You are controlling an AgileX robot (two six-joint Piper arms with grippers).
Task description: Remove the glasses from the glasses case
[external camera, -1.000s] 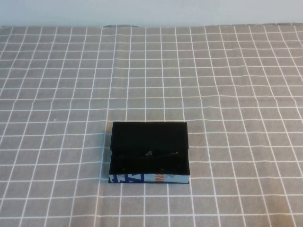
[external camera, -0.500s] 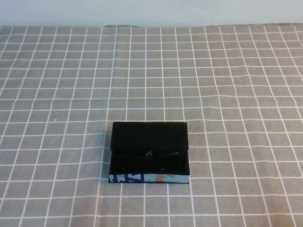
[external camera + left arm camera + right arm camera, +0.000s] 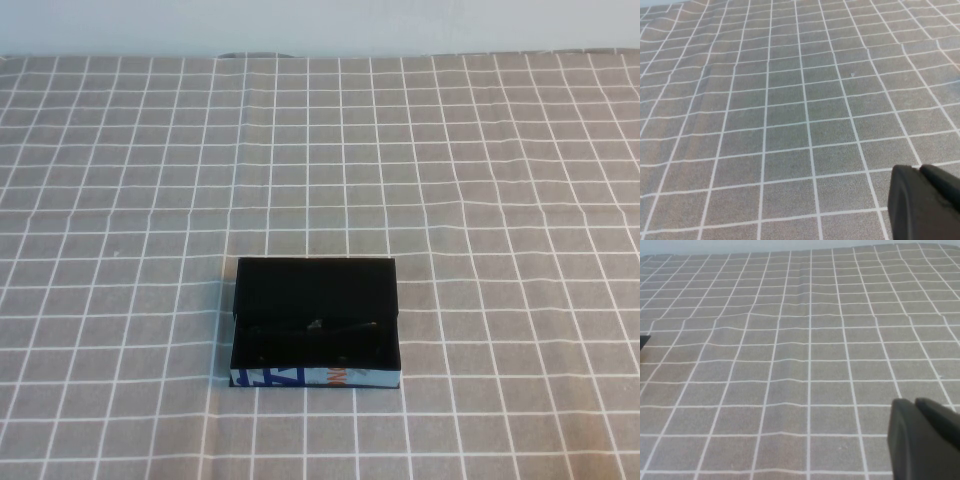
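Note:
The glasses case (image 3: 316, 290) lies open in the near middle of the table, its flat lid folded back and its blue, white and orange front edge toward me. The black glasses (image 3: 314, 336) lie folded inside its lower half, hard to tell apart from the black lining. Neither arm shows in the high view. My left gripper (image 3: 920, 170) is shut and empty above bare cloth in the left wrist view. My right gripper (image 3: 914, 402) is shut and empty above bare cloth in the right wrist view. Both are away from the case.
A grey tablecloth (image 3: 480, 180) with a white grid covers the whole table, slightly wrinkled. A pale wall runs along the far edge. A small dark corner (image 3: 642, 341) shows at the edge of the right wrist view.

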